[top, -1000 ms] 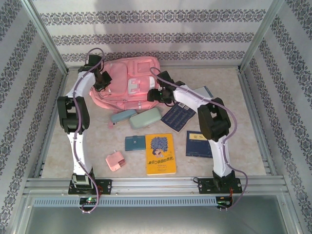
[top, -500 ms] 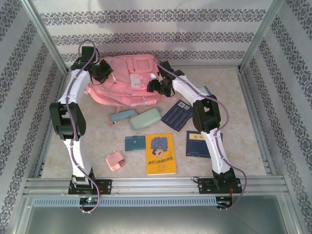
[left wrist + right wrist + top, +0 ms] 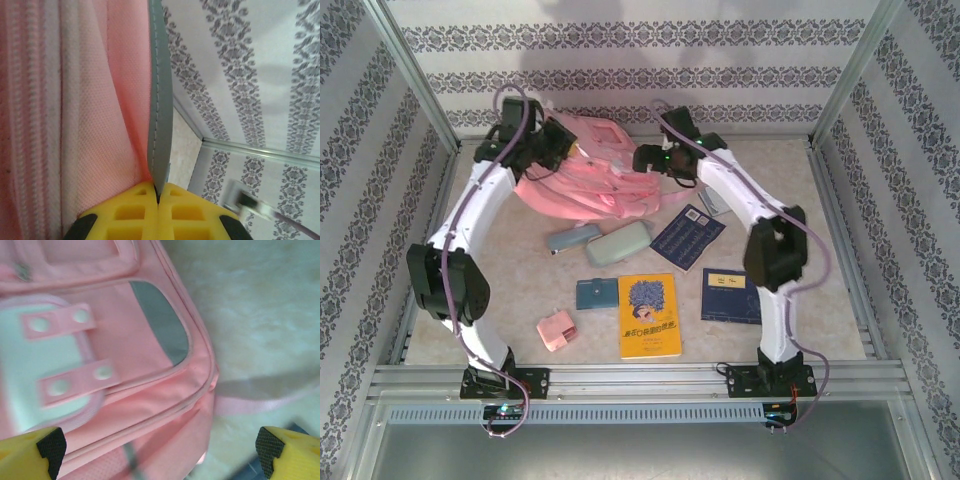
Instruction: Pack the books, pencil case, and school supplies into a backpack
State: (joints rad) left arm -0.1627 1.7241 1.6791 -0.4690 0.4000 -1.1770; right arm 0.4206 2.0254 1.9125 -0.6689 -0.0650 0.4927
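- We see our left gripper [image 3: 158, 194] pinched shut on the backpack [image 3: 590, 190], gripping its grey strip [image 3: 159, 100], far left.
- Our right gripper [image 3: 157, 446] gapes wide over its right side.

Left hand [image 3: 158, 199] pinched closed, right hand [image 3: 160, 452] spread wide, both arms stretched forward.

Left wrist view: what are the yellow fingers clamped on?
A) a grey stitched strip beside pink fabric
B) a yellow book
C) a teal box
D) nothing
A: the left gripper is shut on the grey stitched strip, with the pink backpack right beside it.
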